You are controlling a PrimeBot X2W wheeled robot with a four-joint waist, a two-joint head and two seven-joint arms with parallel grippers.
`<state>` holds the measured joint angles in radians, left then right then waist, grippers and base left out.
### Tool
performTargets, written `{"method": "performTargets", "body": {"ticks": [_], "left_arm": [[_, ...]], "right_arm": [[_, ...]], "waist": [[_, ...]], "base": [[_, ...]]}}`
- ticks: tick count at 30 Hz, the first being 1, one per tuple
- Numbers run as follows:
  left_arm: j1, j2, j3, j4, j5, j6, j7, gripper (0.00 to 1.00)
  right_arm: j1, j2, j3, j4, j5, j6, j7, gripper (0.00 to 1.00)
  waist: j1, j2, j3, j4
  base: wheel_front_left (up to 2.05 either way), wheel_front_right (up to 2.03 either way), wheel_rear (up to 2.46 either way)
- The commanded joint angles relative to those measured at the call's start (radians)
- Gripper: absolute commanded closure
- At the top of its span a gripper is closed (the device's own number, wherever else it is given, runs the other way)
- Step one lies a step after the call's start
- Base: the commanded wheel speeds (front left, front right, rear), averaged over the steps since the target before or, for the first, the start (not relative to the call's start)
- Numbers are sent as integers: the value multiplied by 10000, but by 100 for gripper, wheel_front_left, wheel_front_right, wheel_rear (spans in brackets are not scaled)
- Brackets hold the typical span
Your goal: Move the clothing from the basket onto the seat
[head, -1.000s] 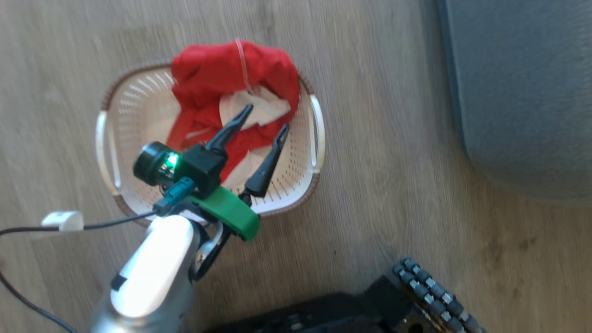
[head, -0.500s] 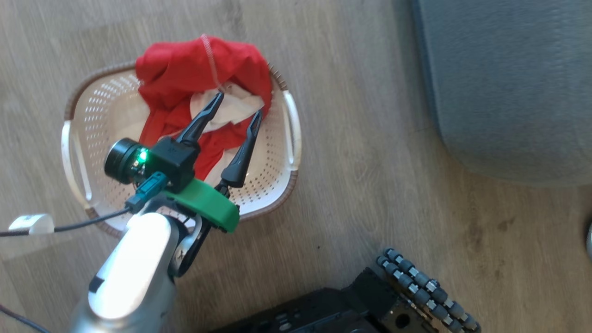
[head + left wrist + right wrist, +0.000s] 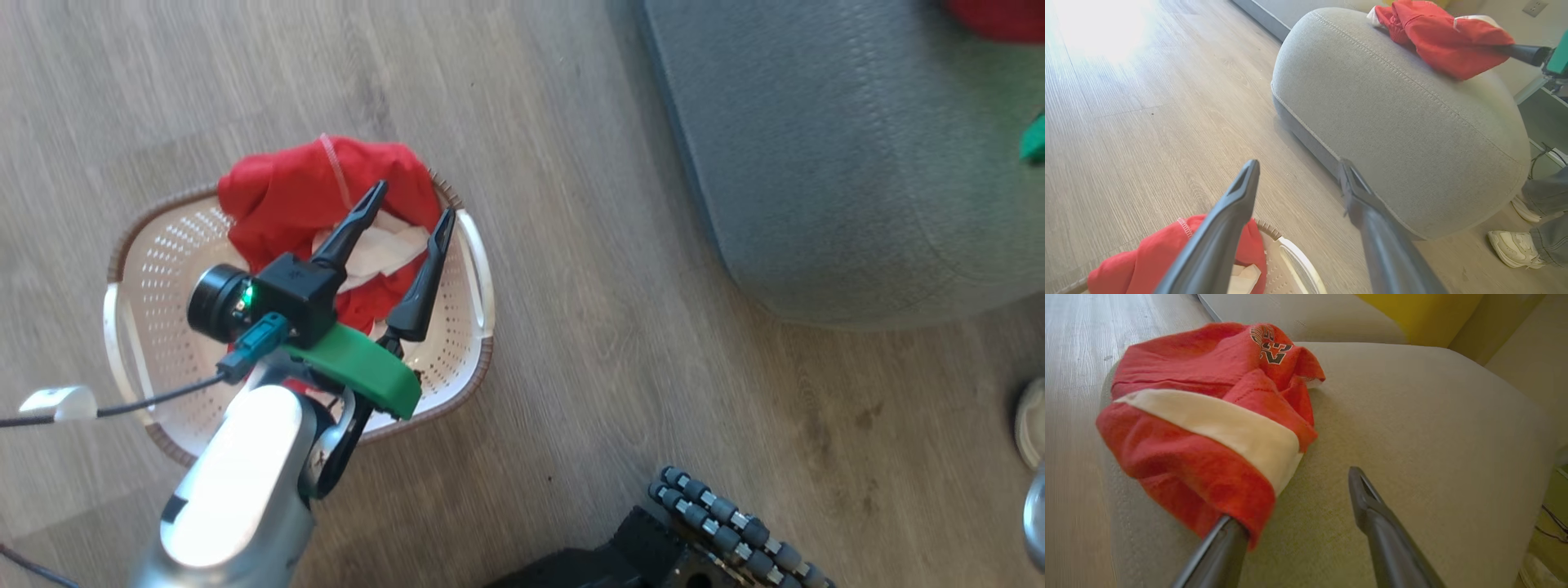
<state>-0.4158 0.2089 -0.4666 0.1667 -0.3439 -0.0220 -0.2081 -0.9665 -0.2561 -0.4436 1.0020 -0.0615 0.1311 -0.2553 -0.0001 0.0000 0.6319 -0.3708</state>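
Note:
Red clothing (image 3: 286, 188) with a white patch lies heaped at the far side of the cream basket (image 3: 155, 327) on the floor. My left gripper (image 3: 414, 202) hangs open just above that heap, nothing between its fingers; in its wrist view the left gripper (image 3: 1298, 165) points past the basket's clothing (image 3: 1147, 257) toward the grey seat (image 3: 1412, 122). Another red garment with a white stripe (image 3: 1208, 416) lies on the seat (image 3: 1433, 416). My right gripper (image 3: 1294, 486) stands open beside it, the garment's edge draped over its left finger.
The seat (image 3: 857, 163) stands right of the basket across a strip of wood floor. My dark base with roller wheels (image 3: 735, 523) shows at the bottom. A person's pale shoes (image 3: 1511, 245) stand by the seat's near right corner. A yellow backrest (image 3: 1412, 310) rises behind the seat.
The head camera has turned toward the seat, bringing a red garment into the top right corner. My left gripper still hangs open over the basket's clothing.

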Motion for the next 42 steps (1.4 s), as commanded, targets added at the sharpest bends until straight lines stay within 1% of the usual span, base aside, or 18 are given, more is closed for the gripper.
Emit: {"method": "performTargets", "body": {"ticks": [1,5,9,10,14,18,21,24,28,32,37,42], "left_arm": [[135,-32,249,-178,-96,1,-121,0],[80,-161,210,-23,-170,-46,-219,0],[104,-363,254,199,-294,-77,-364,0],[104,-363,254,199,-294,-77,-364,0],[312,-600,397,508,-446,-96,-477,0],[597,-845,640,732,-569,-119,-525,0],[836,-1028,1009,670,-561,-125,-531,0],[1171,-1170,1429,621,-498,-160,-533,0],[1600,-1320,1875,668,-340,-293,-534,0],[1922,-1424,2450,693,-169,-328,-535,0],[2162,-1494,3126,749,235,-372,-535,0],[2380,-1533,3758,887,579,-440,-535,0]], "right_arm": [[342,-203,129,-62,-2,-4,-65,0],[704,-239,187,188,-237,-4,-65,0],[1080,52,482,-531,-325,-4,-65,0],[1080,52,482,-531,-325,-4,-65,0],[1645,573,1332,-1631,-31,-4,-65,0],[2508,954,2235,-3142,459,-4,-65,0],[3403,1163,2659,-4270,779,-4,-65,0],[4293,1230,2941,-5203,940,-4,-65,0],[5489,1412,3242,-6136,1220,-4,-65,0],[6386,1475,3553,-6911,1024,-4,-65,0],[7103,1622,3655,-7440,748,-4,-65,0],[7510,1692,3915,-7474,507,-4,-65,0]], "waist": [[1,0,-216,-94],[1,0,-471,45],[1,0,-872,294],[1,0,-872,294],[1,0,-1465,581],[1,0,-2104,1023],[1,0,-2587,1482],[1,0,-3037,1912],[1,0,-3611,2548],[1,0,-3984,2999],[1,0,-4385,3447],[1,0,-4718,3710]], "base": [[0,0,0],[0,0,0],[0,0,0],[0,0,0],[0,0,0],[0,0,0],[0,0,0],[0,0,0],[0,0,0],[0,0,0],[0,0,0],[0,0,0]]}}
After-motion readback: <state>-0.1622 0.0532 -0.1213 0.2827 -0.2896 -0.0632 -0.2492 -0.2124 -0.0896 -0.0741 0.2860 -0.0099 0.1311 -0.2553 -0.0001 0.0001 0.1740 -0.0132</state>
